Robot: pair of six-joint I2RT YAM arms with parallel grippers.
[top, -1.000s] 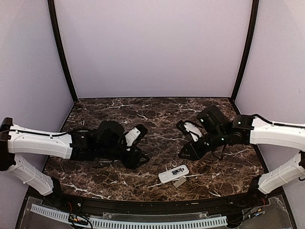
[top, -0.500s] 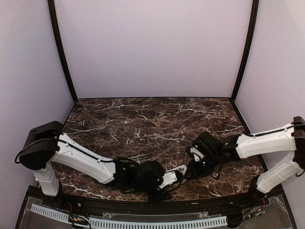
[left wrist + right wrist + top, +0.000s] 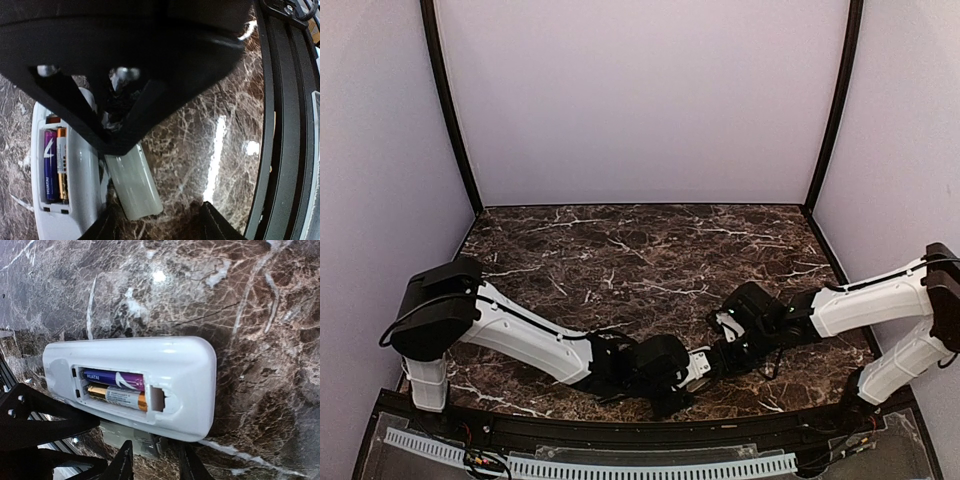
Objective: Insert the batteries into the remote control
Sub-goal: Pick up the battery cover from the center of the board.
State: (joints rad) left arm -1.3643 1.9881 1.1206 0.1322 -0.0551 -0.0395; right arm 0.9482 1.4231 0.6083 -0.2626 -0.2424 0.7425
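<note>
The remote control (image 3: 185, 371) lies back up on the marble, its battery bay uncovered. Two batteries sit side by side in the bay, a purple one (image 3: 111, 378) and a gold-and-white one (image 3: 116, 396); the left wrist view shows the pair (image 3: 54, 165) too. The small white cover piece (image 3: 134, 184) lies flat on the table beside the remote (image 3: 82, 200). My left gripper (image 3: 161, 226) is open, with the cover's end near one finger. My right gripper (image 3: 155, 464) is open, its tips either side of the cover's edge (image 3: 131, 439). From above, both grippers (image 3: 690, 372) (image 3: 720, 356) crowd over the remote.
The black front rail (image 3: 280, 125) of the table runs close beside the left gripper. The left arm (image 3: 530, 340) stretches low along the near edge. Purple walls (image 3: 640, 100) close the back and sides of the marble top (image 3: 620, 250).
Both arms have come in from mid-table to the remote near the front edge. The remote lay back up a second ago and still does. Both grippers have narrowed slightly.
</note>
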